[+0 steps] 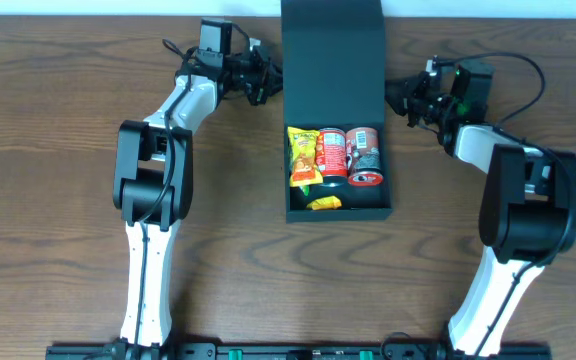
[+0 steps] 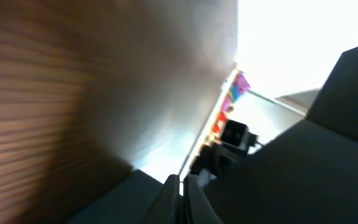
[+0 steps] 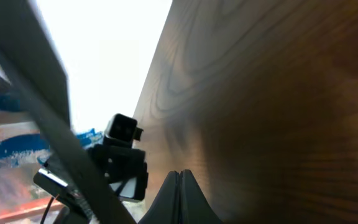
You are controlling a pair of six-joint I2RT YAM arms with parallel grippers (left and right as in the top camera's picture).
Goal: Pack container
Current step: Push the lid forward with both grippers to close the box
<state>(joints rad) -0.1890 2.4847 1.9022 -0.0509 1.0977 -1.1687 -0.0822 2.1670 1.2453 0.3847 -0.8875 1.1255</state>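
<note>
Mid-table, container (image 1: 338, 213) open, lid (image 1: 331, 60) reaching the far edge. Left gripper (image 1: 266, 80) and right gripper (image 1: 398, 97) flank the lid, jaws closed tight, empty. Wood table (image 1: 48, 200) runs wide left and right.

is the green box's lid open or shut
Open. The lid is folded back beyond the container, and the overhead view shows red cans and a yellow packet inside.

Inside the container (image 1: 333, 60), two cans (image 1: 334, 152) are placed right of a snack packet (image 1: 303, 158) (a second packet (image 1: 324, 203) is laid before them).
</note>
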